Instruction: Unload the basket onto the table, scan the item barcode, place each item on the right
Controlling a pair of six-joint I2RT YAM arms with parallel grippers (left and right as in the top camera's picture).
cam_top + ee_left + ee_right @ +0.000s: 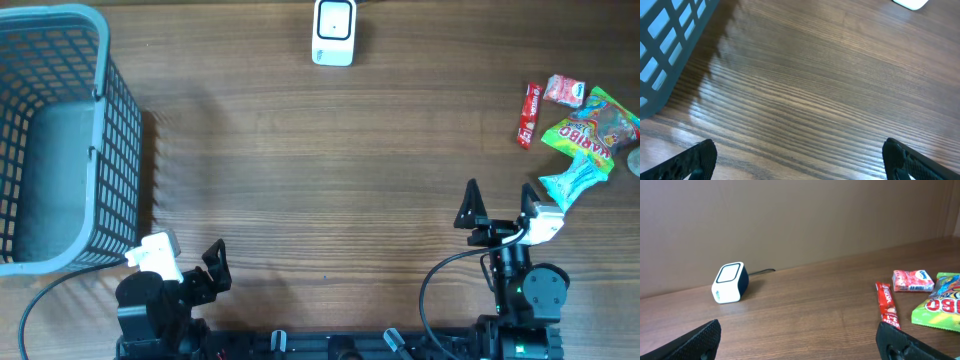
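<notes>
1. Left gripper [799,145]: jaws spread wide and holding nothing, with bare table [320,170] beneath. It sits bottom-left in the overhead view, just beside the basket's near corner.
2. Basket [125,150]: blue-grey plastic mesh at the far left, cut off by the frame edge. Its wall shows at the left of the left wrist view.
3. Scanner [333,30]: small white box with a dark-framed face, at the far edge of the table near centre. A cable runs off behind it. It is well apart from both grippers and from the snacks.
4. Right gripper [799,326]: jaws fully apart and holding nothing. It is bottom-right in the overhead view, pointing toward the far edge.
5. Items to scan all lie on the table at the right side, untouched:
   - Red stick [528,113]: the leftmost, lying lengthwise.
   - Pink pack [565,91]: just right of the stick's far end.
   - Haribo bag [590,130]: green and yellow, right of the stick, running toward the right edge.
   - Blue pack [572,180]: nearest the right gripper, just beyond its right finger. I can't tell if they touch.
6. No barcode is readable on any item from these views.
</notes>
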